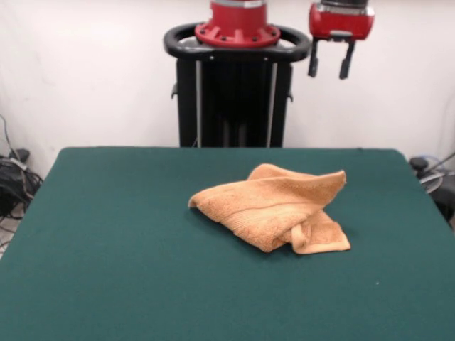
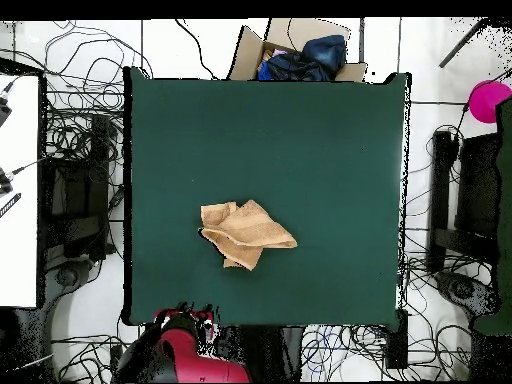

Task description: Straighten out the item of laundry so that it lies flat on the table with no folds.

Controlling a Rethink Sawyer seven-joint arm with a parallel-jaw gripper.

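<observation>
The orange-tan towel [image 1: 274, 206] lies crumpled and folded over itself a little right of the middle of the dark green table [image 1: 106, 234]. In the overhead view the towel [image 2: 245, 233] is a bunched heap on the table [image 2: 300, 140], nearer the robot's side. My gripper [image 1: 331, 68] hangs high above the table's far edge, right of the pedestal, well clear of the towel. Its two black fingers stand apart and hold nothing. In the overhead view the red arm [image 2: 190, 350] sits just past the table's bottom edge.
The black pedestal [image 1: 234, 92] stands behind the table's far edge. A cardboard box with dark blue cloth [image 2: 300, 55] sits past the table's top edge in the overhead view. Cables cover the floor on both sides. A white surface [image 2: 18, 190] is at the left.
</observation>
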